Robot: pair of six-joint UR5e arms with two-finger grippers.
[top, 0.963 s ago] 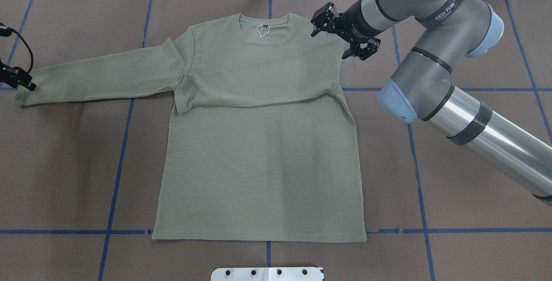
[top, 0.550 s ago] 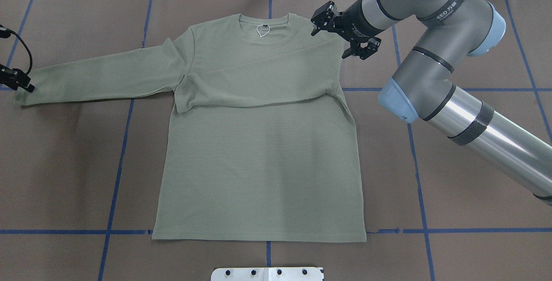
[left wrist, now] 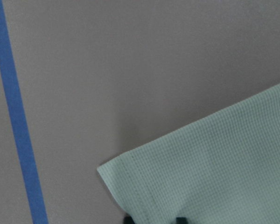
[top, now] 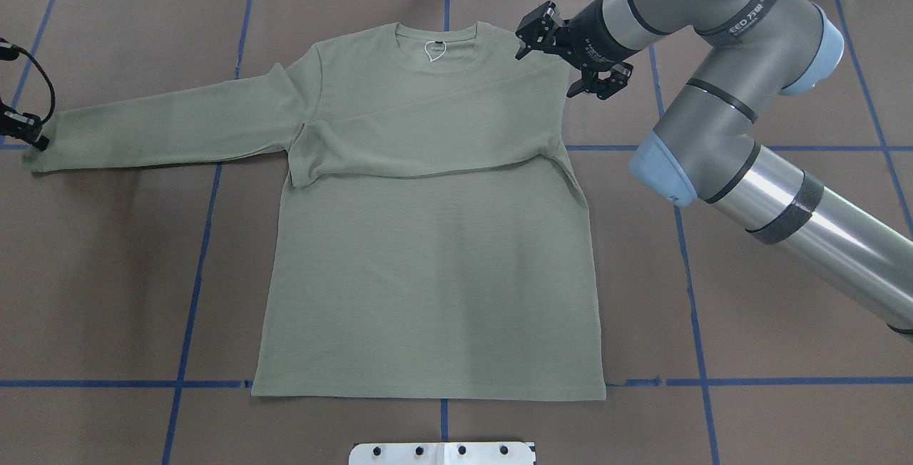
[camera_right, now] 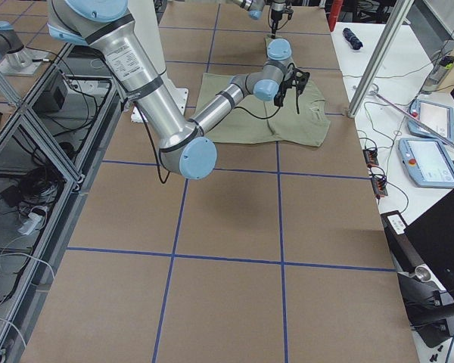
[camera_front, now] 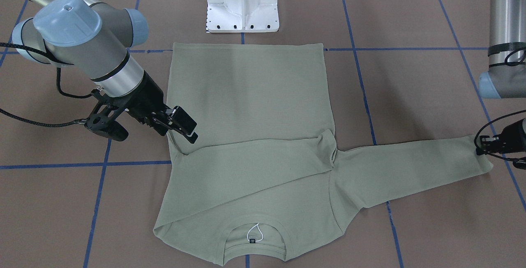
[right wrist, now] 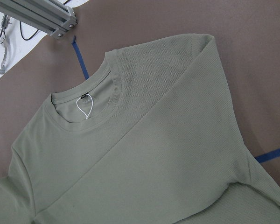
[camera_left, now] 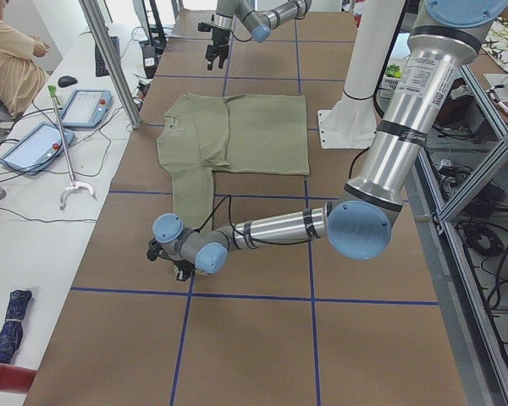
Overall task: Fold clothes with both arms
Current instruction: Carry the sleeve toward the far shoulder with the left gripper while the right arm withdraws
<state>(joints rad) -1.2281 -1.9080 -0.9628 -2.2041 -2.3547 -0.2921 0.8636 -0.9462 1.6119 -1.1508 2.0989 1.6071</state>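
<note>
The sage-green shirt [top: 428, 272] lies flat on the brown table, collar at the far side. One sleeve is folded across the chest [camera_front: 254, 157]; the other stretches out sideways. My left gripper [top: 27, 133] is shut on that sleeve's cuff [left wrist: 214, 172] at the table's left end. It also shows in the front-facing view [camera_front: 489, 146]. In the left wrist view only its fingertips [left wrist: 179, 219] show at the bottom edge. My right gripper [top: 563, 58] hovers open, jaws wide, over the shirt's right shoulder, holding nothing. Its wrist view looks down on the collar [right wrist: 88, 112].
The white pedestal base [camera_front: 242, 5] stands beyond the hem. Blue tape lines [top: 192, 272] cross the brown table cover. Along the far side are an aluminium post [camera_left: 110, 59], tablets [camera_left: 34, 144] and a seated person [camera_left: 8, 59].
The left gripper has closed on the cuff. The right gripper stays open and has hardly moved.
</note>
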